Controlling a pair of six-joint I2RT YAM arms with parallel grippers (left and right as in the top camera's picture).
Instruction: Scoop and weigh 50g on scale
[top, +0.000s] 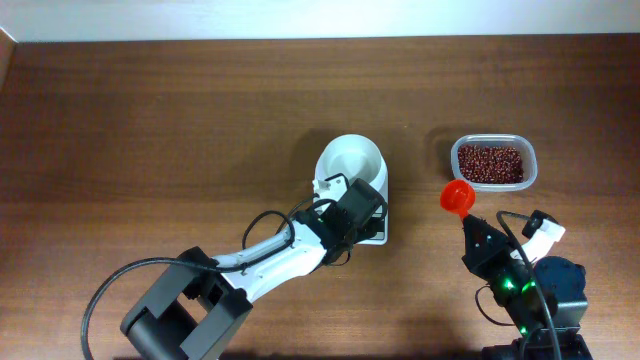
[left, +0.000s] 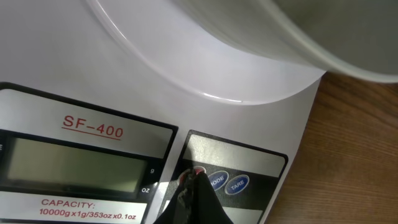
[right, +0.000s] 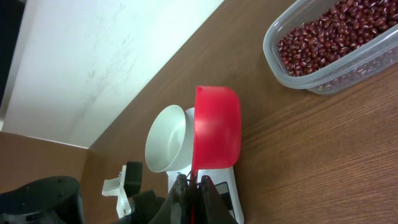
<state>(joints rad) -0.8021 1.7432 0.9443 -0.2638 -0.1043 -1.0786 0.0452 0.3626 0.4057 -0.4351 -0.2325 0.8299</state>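
A: What is shown from overhead?

B: The scale (top: 377, 235) is set near the middle of the brown wood-grain bench (top: 150, 120), with its round white bowl (top: 350, 163) at the far end. Its near end is largely covered by the left arm (top: 275, 255), which is stretched in from the near left corner. Well apart to the right, a clear tub (top: 533, 165) with rounded corners is filled with the beans (top: 490, 163). A red-orange scoop (top: 458, 197) is held out ahead of the right arm (top: 510, 270), just short of the tub.

A: And from the left wrist?

B: The left jaws are seen pressed together with nothing between them. Their tips are laid at the small red button (left: 199, 170), beside two blue buttons (left: 227, 182) marked MODE and TARE (contact itself cannot be settled). The grey display (left: 74, 165) lies to the left. The bowl's glossy rim is seen overhanging the white body above.

A: From the right wrist?

B: The right jaws are closed on the scoop's handle. The smooth plastic cup is held with its opening up directly in front, so part of the scale is hidden behind it. The bowl is seen just left of the cup, and the left arm lower left. The tub is placed upper right, packed with small, glossy, dark red-brown beans.
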